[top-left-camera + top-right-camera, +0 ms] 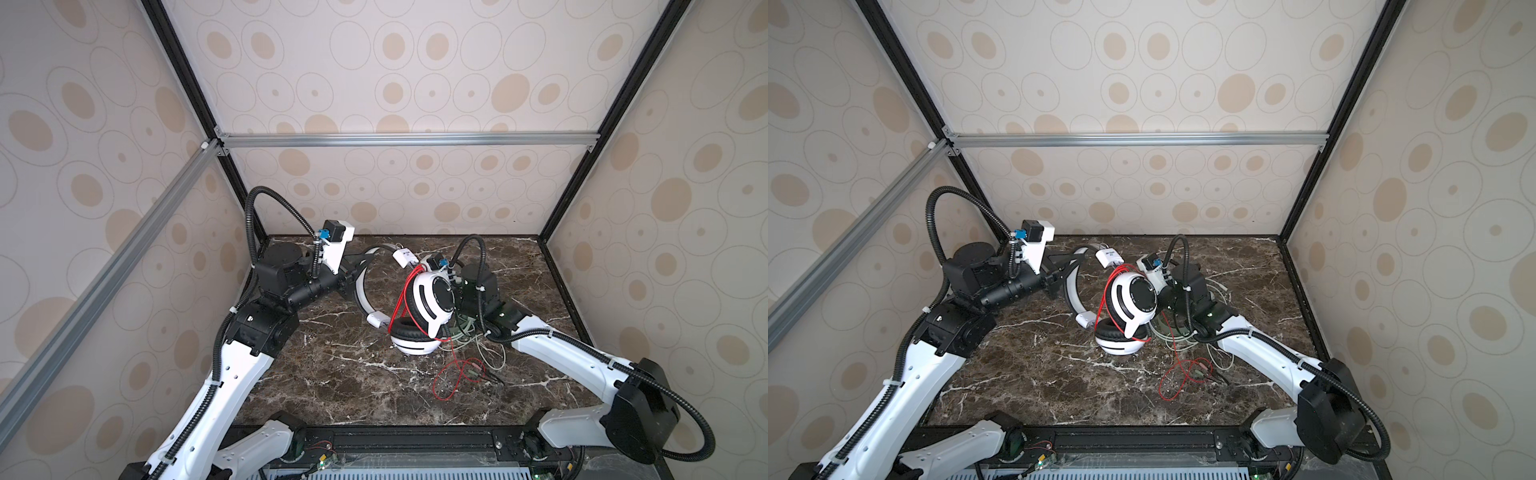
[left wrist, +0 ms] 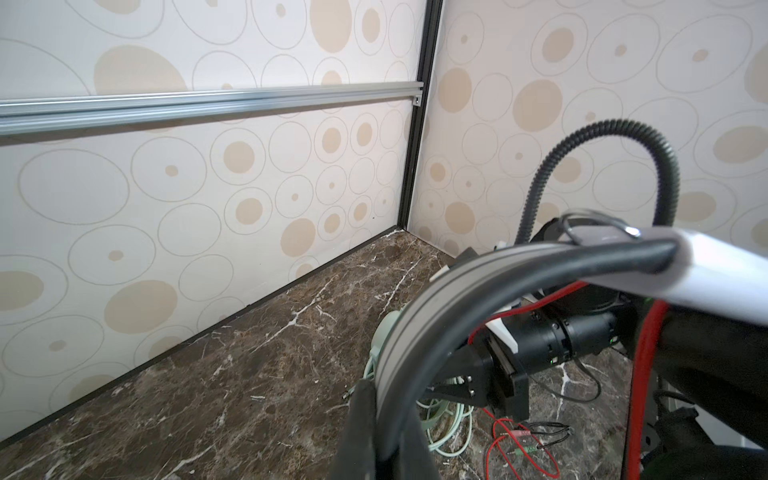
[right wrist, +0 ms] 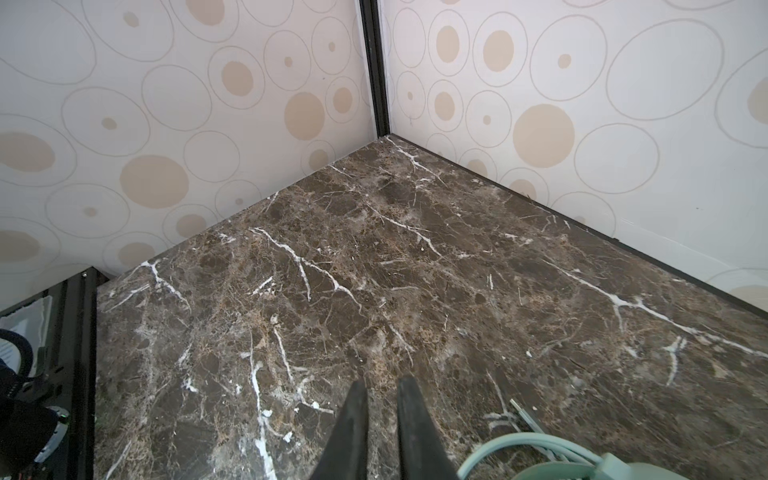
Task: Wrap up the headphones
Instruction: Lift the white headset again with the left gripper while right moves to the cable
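Dark brown marble-look surface point(image 1: 332, 374), veined in white, floors a booth whose walls carry beige ovals. My left fingers point(image 2: 359, 432) are clamped on the curved headband of the white over-ear headset with black padded ear cushions point(image 1: 428, 307). The smooth grey-and-white band is pinched between them, with a black strip running under it.

That headset sits near the middle of the surface, a little toward the far edge. One cup lies flat with its black cushion up; the other stands tilted above it, showing a round glossy black disc. Its thin red cord point(image 1: 400, 301) drapes over the upper cup and trails toward the near right corner, ending in a loose loop on the marble.

My right fingers point(image 3: 359, 415) stand only a narrow slit apart and hold nothing; bare marble shows between the black tapered tips. Just beside them lies the pale mint-green headset point(image 3: 623, 469), matte and rounded, with its matching green cord point(image 2: 469, 428) in loose coils. In both top views it is mostly hidden under my right wrist, on the right-edge side of the white one.
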Robot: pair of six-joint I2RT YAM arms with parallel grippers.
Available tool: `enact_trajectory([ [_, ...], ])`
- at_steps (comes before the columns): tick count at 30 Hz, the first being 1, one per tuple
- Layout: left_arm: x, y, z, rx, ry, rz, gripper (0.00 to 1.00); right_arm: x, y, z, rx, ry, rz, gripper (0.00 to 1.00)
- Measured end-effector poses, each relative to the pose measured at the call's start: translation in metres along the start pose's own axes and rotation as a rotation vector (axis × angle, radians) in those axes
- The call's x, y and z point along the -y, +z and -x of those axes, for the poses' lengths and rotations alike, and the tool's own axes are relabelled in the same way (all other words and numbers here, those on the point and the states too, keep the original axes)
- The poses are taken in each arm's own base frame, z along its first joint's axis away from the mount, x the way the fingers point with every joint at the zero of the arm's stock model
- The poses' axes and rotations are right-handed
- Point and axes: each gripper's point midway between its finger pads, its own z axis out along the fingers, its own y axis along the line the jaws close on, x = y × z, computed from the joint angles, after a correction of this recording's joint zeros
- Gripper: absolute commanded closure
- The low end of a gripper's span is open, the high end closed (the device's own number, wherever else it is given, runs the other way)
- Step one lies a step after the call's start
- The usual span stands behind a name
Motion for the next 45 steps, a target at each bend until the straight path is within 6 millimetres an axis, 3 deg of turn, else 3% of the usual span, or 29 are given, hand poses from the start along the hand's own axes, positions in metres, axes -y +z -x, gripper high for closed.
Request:
enact_trajectory([
  [9,-0.016,0.001,0.032,0.058,-0.038,0.091,1.0,-0.002,0.01,-0.028,0.015,0.079,0.038,0.86],
  [18,-0.044,0.006,0.034,0.062,-0.102,0.186,1.0,-0.004,0.025,-0.069,-0.018,0.173,0.08,0.87],
  [32,-0.079,0.001,0.066,0.176,-0.196,0.283,1.0,-0.001,0.029,-0.113,-0.075,0.239,0.073,0.91],
  [39,-0.092,0.002,0.079,0.201,-0.219,0.313,1.0,-0.001,0.029,-0.125,-0.091,0.251,0.07,0.93],
  [45,-0.113,0.001,0.078,0.213,-0.26,0.364,1.0,-0.001,0.026,-0.134,-0.1,0.254,0.067,0.96],
])
